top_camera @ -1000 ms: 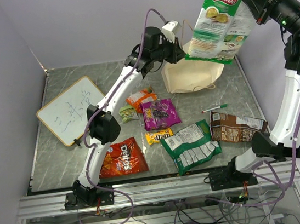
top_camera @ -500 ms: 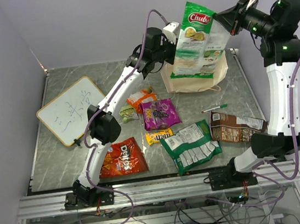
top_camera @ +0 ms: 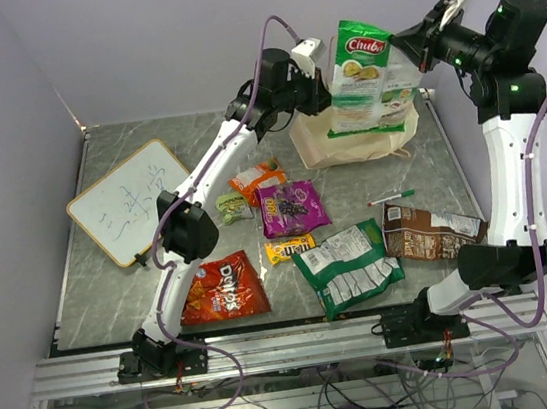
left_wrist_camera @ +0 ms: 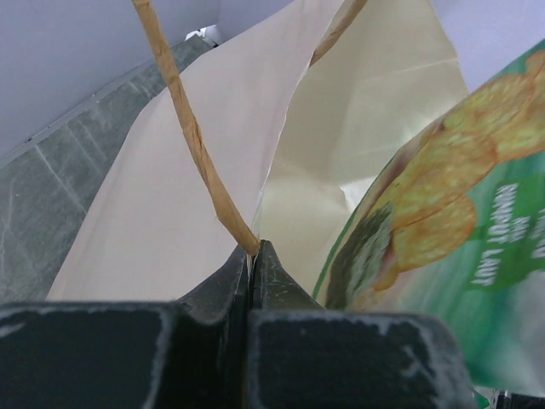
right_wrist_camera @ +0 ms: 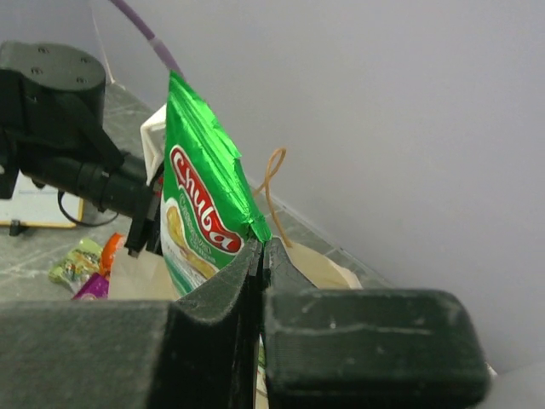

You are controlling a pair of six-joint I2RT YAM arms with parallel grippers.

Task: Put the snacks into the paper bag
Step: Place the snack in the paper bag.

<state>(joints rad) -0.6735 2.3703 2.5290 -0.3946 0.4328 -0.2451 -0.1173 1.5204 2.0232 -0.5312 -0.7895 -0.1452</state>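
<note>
Green and glossy, the Chuba packet (top_camera: 369,71) hangs upright from the right jaws, which are pressed fully together on its top right corner. In the right wrist view the crimped top edge (right_wrist_camera: 230,166) rises just above the closed tips, and the rest of the packet drops away to their left. Its lower end meets the open mouth of the paper bag (top_camera: 356,138) at the far side of the surface (top_camera: 113,286). How far it reaches inside cannot be told.

The left jaws are also closed tight, clamped on the bag's far rim right where a twisted paper handle (left_wrist_camera: 192,136) is fixed. The handle runs up and away from the tips, the beige wall (left_wrist_camera: 170,213) spreads to their left, and the packet's printed face (left_wrist_camera: 443,230) sits just to their right against the bag's pale inside.

The other snacks lie flat and well apart from both jaws:
- a red Doritos bag (top_camera: 224,287)
- a purple pouch (top_camera: 291,207)
- an orange pouch (top_camera: 257,179)
- a small green packet (top_camera: 234,207)
- yellow M&M's (top_camera: 289,249)
- a green-white pouch (top_camera: 347,265)
- a brown pouch (top_camera: 428,231)

A whiteboard (top_camera: 130,201) lies at the left, and a green-capped marker (top_camera: 391,197) lies near the brown pouch.
</note>
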